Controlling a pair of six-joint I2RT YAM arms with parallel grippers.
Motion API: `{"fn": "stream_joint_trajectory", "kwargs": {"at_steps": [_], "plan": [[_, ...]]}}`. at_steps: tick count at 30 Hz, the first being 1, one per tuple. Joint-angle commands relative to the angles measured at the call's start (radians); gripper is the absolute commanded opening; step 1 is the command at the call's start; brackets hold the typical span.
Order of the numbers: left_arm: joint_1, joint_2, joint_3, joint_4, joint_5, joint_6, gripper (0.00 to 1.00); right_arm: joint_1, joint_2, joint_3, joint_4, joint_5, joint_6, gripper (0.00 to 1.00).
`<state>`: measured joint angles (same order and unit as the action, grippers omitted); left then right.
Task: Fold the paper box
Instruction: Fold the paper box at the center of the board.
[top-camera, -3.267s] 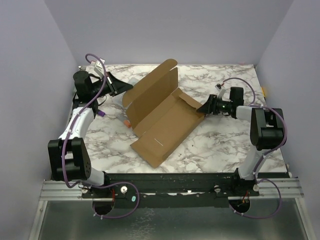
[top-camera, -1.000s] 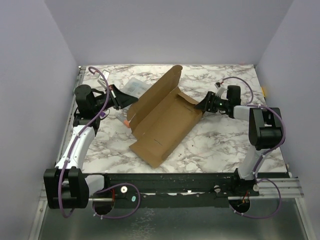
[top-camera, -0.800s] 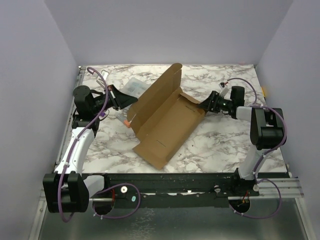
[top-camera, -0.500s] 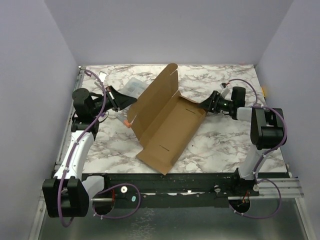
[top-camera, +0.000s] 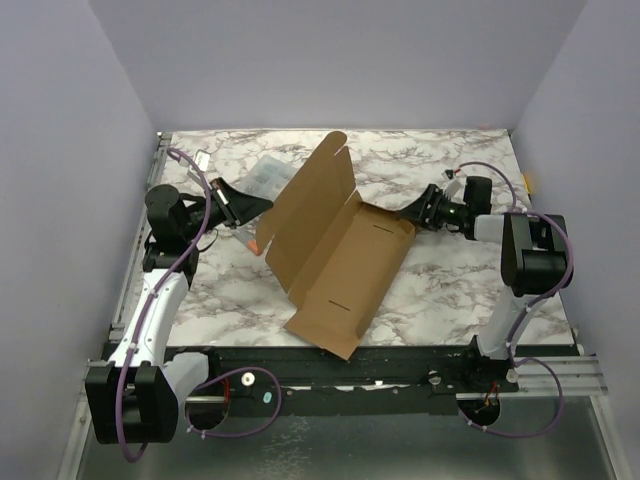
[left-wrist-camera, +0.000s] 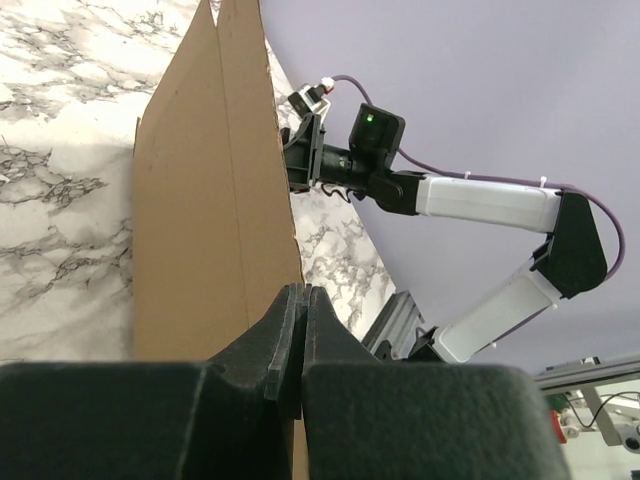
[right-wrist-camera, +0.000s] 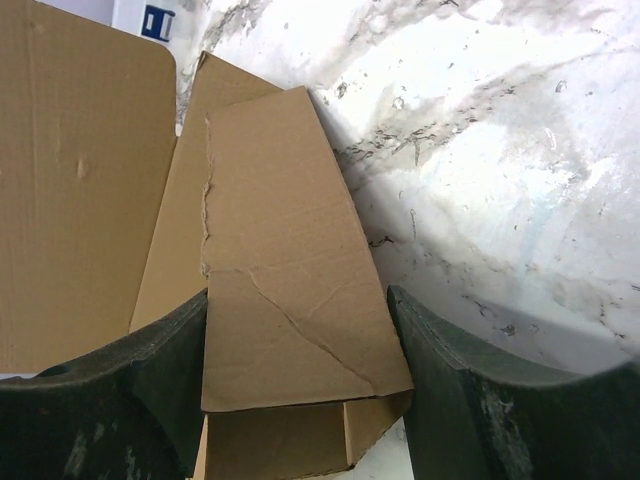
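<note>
The paper box (top-camera: 345, 262), a brown cardboard sheet, lies partly folded mid-table with its long left panel (top-camera: 308, 195) standing steeply. My left gripper (top-camera: 262, 206) is shut on that panel's left edge. In the left wrist view the panel (left-wrist-camera: 210, 210) rises straight from the closed fingertips (left-wrist-camera: 288, 305). My right gripper (top-camera: 410, 212) is at the box's right end, open. There its two fingers (right-wrist-camera: 160, 385) straddle a creased end flap (right-wrist-camera: 285, 300) that lies between them, above the marble.
A clear plastic case (top-camera: 266, 176) lies behind the left gripper, and a small orange piece (top-camera: 255, 245) sits by the box's left corner. A white tag (top-camera: 200, 158) is at the far left. The box's near corner (top-camera: 340, 350) reaches the front rail.
The long left panel has tipped up steeper and the whole box has slid toward the near edge. The left gripper stays clamped on it; the right gripper keeps its place at the end flap.
</note>
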<state>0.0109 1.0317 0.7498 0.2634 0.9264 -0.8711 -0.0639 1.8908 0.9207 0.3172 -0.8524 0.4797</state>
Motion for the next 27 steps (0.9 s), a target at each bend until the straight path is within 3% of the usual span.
{"fn": "stream_joint_trajectory", "kwargs": {"at_steps": [1,16,27], "plan": [[-0.003,-0.040,-0.017,0.051,-0.025,0.006,0.00,-0.009,0.032,0.008,-0.046,0.078,-0.031,0.65],[-0.008,-0.006,0.039,0.074,-0.064,0.053,0.00,-0.007,-0.021,0.011,-0.050,-0.018,-0.144,0.67],[-0.064,0.104,0.129,0.075,-0.044,0.102,0.00,0.003,-0.048,0.038,-0.173,0.021,-0.314,0.79]]}}
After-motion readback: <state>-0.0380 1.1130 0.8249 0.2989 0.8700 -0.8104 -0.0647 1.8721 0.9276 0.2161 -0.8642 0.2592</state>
